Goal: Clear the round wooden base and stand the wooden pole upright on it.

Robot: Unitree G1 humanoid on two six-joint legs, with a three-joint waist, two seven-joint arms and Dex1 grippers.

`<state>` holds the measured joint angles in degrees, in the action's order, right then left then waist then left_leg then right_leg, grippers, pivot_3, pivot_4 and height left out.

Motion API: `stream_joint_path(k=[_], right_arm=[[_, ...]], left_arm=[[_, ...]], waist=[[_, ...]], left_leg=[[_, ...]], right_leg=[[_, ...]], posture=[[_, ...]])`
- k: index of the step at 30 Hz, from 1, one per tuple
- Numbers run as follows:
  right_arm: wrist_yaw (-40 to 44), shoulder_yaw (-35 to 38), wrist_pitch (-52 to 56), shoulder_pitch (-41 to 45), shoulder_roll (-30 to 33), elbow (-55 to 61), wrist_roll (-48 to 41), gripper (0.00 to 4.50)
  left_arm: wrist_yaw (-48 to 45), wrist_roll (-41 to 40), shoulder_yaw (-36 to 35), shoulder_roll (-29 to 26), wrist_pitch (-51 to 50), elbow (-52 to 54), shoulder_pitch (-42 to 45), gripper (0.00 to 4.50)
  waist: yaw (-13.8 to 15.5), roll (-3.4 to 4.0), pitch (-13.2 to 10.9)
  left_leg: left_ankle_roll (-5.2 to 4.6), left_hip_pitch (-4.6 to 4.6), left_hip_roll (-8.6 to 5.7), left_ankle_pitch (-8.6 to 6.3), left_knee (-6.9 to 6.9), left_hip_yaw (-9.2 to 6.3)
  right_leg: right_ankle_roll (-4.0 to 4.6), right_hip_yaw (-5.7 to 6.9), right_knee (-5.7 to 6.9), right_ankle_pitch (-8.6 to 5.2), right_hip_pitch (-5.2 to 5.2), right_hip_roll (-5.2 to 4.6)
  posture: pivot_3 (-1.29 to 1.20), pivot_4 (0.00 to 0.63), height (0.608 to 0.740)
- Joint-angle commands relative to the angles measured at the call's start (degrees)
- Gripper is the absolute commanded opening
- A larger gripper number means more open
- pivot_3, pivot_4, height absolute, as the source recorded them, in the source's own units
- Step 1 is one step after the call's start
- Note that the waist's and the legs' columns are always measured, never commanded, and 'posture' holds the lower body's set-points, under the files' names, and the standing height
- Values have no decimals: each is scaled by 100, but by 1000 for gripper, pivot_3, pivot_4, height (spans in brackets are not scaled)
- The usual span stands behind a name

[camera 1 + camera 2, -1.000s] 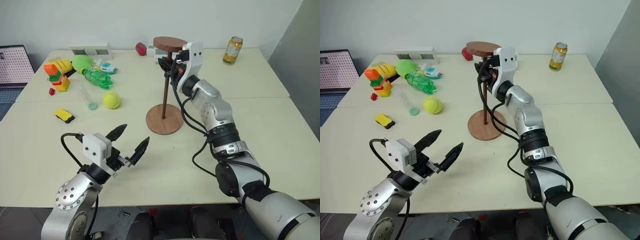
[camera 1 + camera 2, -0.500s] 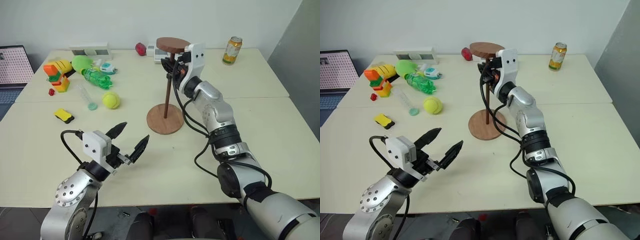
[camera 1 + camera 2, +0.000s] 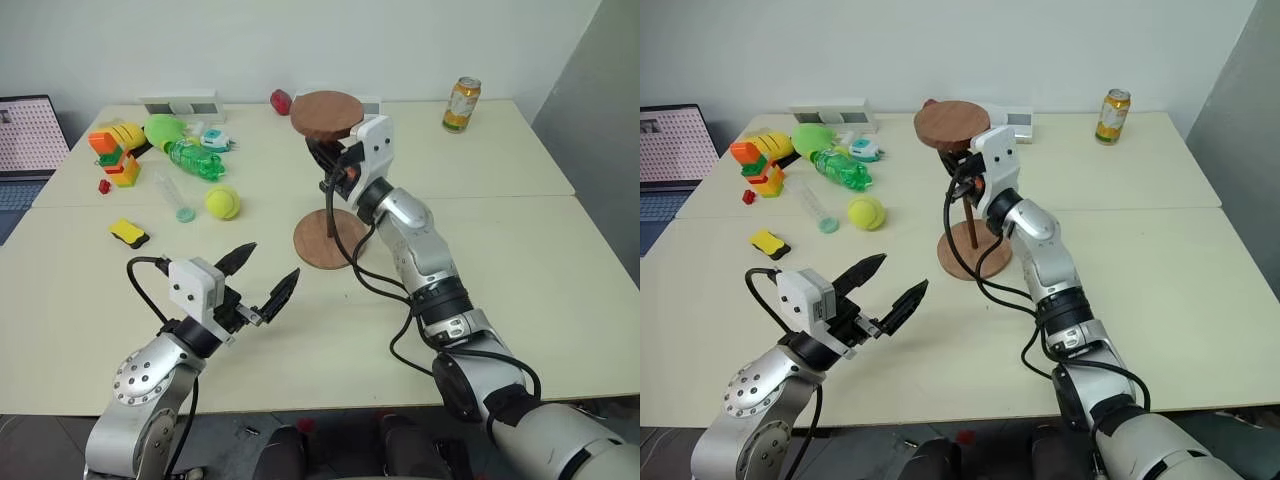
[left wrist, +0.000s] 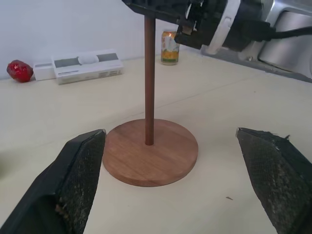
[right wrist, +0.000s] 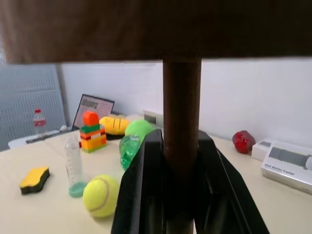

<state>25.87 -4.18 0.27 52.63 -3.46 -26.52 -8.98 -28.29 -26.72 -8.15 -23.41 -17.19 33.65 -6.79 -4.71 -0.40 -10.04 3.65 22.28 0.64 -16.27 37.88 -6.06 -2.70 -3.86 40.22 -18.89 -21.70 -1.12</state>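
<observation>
Two tools in play: your right tool is clamped on the pole, which stands with its foot on the round base.

From the head camera, the base sits bare on the tabletop, the pole rises from its centre leaning a little, small disc on top, and your left tool hangs with its fingers spread wide, near the base but apart from it, holding nothing. In the left wrist view, the pole meets the base at its middle; you cannot tell whether it is seated in the hole. In the right wrist view, the fingers pinch the pole just under the disc. You look to be in the standing-up step: next, true the pole upright, then let go gently so it doesn't topple.
</observation>
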Motion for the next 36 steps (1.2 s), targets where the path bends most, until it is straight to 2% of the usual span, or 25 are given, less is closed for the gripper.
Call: stream_joint_path(k=[1,5,7,9,15,17,20,22,26,30,36], right_arm=[[87,-271,414,-231,-69,45,106,274],[248,-344,1011,-199,-53,-24,87,274],[236,-227,1171,-133,-61,-37,-25,978],[286,-94,1373,-79,-50,17,-168,1389],[591,-155,1850,-156,251,281,-219,2934],[824,-310,2223,-377,538,518,-162,3256],[952,-351,2729,-742,812,995,-250,3982],[1136,-462,2948,-1067,1095,1409,-239,4389],[1542,-616,3311,-1671,1763,2176,-248,4452],[1890,-386,3647,-1996,2384,2858,-480,4452],[2349,160,4242,-2440,3325,4151,-1170,4452]], left_arm=[[-29,-90,-122,-68,2,35,70,4500],[-76,-126,-115,-108,-42,70,-36,4500],[-76,-131,-98,-112,-52,92,-52,4500],[-113,-143,-93,-133,-83,71,-40,4500],[-234,-239,-222,-248,-150,-107,120,4500],[-440,-648,-283,-460,-634,-173,120,4500],[-851,-1112,-429,-933,-1181,-384,160,4500],[-1167,-1299,-590,-1362,-1449,-758,467,4500],[-1923,-1265,-681,-2255,-1674,-1820,1399,4500],[-2553,-716,-352,-2945,-1472,-2825,2200,4500],[-3542,-103,170,-3426,-962,-3766,3058,4500]], waist=[[0,0,0],[0,1,10],[-5,-1,24],[-3,2,22],[-3,3,18],[-2,3,18],[7,3,18],[0,4,17],[48,3,13],[40,5,10],[10,7,3]], left_leg=[[0,-1,0,0,0,0],[1,-2,2,0,-4,0],[0,-5,3,0,-9,-1],[-2,-33,5,-2,-18,-1],[-2,-22,1,-1,-18,-1],[-2,-22,1,-1,-18,-1],[-3,-22,1,-2,-18,-6],[-3,-20,-1,-2,-18,-7],[-3,-16,-1,-2,-17,-23],[-3,-18,-4,-2,-19,-11],[-3,6,-3,-2,-30,-14]], right_leg=[[0,0,0,0,1,0],[0,0,-5,0,0,0],[0,-2,-7,0,1,0],[2,1,-20,-1,30,4],[2,-2,-25,-1,22,2],[2,0,-25,-1,22,2],[1,2,-27,-2,27,2],[1,3,-28,-2,26,1],[2,23,-24,-3,26,8],[1,11,-33,-3,26,6],[1,15,-39,-4,5,5]], posture=[[0,150,740],[0,150,740],[0,150,740],[0,150,740],[0,150,740],[0,150,740],[0,150,740],[0,150,740],[0,150,740],[0,150,740],[0,150,740]])
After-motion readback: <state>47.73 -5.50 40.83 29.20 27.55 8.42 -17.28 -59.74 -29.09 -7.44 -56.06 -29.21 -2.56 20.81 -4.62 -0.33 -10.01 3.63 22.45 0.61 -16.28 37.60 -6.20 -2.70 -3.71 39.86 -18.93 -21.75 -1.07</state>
